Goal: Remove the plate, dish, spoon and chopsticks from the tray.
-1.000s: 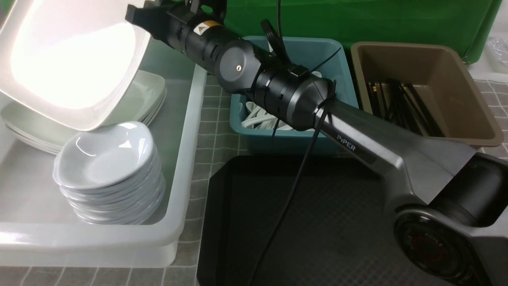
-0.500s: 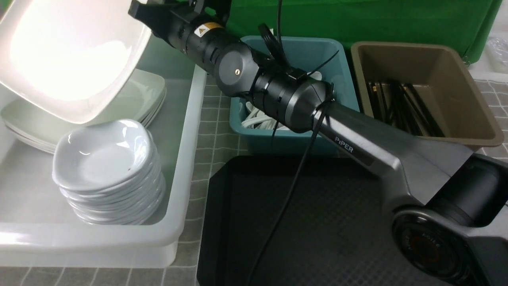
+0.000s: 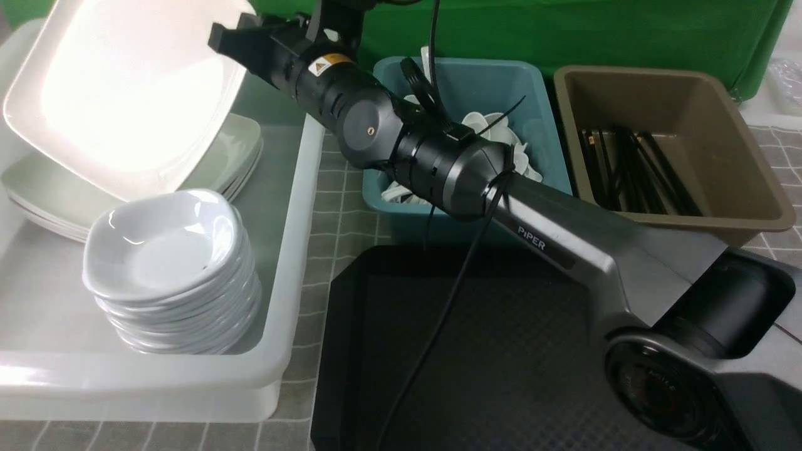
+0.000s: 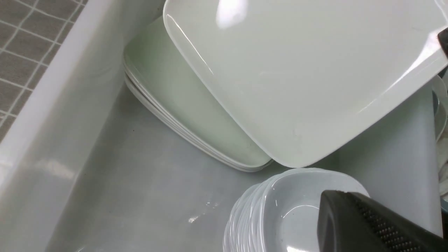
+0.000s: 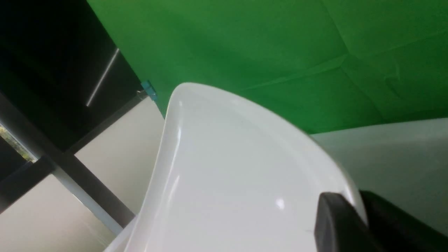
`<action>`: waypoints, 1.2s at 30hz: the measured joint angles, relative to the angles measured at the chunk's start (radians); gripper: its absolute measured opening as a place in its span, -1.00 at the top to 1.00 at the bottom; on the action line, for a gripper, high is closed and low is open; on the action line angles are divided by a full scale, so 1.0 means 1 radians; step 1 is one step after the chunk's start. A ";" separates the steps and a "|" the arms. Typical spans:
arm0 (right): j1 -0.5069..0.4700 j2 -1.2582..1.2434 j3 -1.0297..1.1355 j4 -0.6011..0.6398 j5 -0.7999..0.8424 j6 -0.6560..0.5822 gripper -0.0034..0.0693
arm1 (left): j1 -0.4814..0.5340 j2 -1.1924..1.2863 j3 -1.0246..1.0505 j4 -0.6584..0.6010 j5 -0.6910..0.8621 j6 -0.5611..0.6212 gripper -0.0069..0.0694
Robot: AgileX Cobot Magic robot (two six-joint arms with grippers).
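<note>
The plate (image 3: 125,94), large, white and square, hangs tilted over a stack of like plates (image 3: 241,144) in the white bin (image 3: 294,219). My right gripper (image 3: 227,39) reaches across from the right and is shut on the plate's rim (image 5: 350,199). Small white dishes (image 3: 166,250) stand stacked in the same bin, below the plate (image 4: 297,77). Of my left gripper only one dark finger (image 4: 360,224) shows, above the dishes (image 4: 287,210) and holding nothing. Nothing lies on the part of the black tray (image 3: 501,351) that shows. White spoons (image 3: 495,125) lie in the teal bin, black chopsticks (image 3: 633,169) in the brown one.
The teal bin (image 3: 529,81) and the brown bin (image 3: 720,125) stand side by side behind the tray. My right arm (image 3: 551,232) slants across the tray and the teal bin. A green cloth (image 3: 595,31) hangs at the back.
The plate has hardly moved in the right gripper. The right arm's forearm has moved slightly left, uncovering more of the spoons in the teal bin.
</note>
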 joint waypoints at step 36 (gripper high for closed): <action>-0.173 -0.251 -0.002 -0.169 0.787 -0.229 0.84 | 0.000 0.042 0.000 0.020 0.011 0.000 0.81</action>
